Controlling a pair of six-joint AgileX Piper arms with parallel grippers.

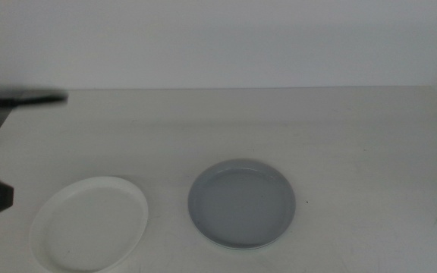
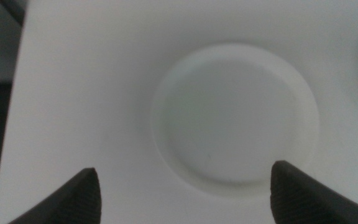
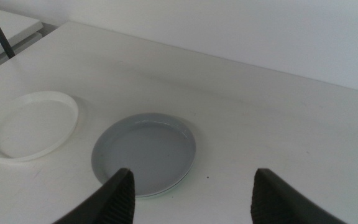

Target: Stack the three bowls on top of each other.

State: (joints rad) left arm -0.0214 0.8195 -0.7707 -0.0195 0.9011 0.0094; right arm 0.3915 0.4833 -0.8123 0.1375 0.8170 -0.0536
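The table (image 1: 279, 129) is the largest item: a pale, matte surface filling most of the middle view, with its far edge meeting a plain wall across the upper part of the frame.

Two of the bowls are visible on it. The grey-blue bowl (image 1: 241, 203) sits in the lower centre of the middle view, upright and flat on the table. Along its lower edge a second rim line shows, so it may rest on another dish; I cannot tell. The white bowl (image 1: 89, 224) lies at the lower left of the frame, just beside the grey-blue bowl and apart from it, with bare table between the two rims.

My left gripper (image 2: 185, 186) hangs above the white bowl (image 2: 235, 118). Its two dark jaws are spread wide, one on each side of the bowl's near rim, holding nothing. In the middle view only a dark part of this arm shows at the left edge.

My right gripper (image 3: 191, 196) is held high and well back from the grey-blue bowl (image 3: 145, 152). Its jaws stand well apart and empty. The white bowl (image 3: 30, 124) appears at the left of that frame.
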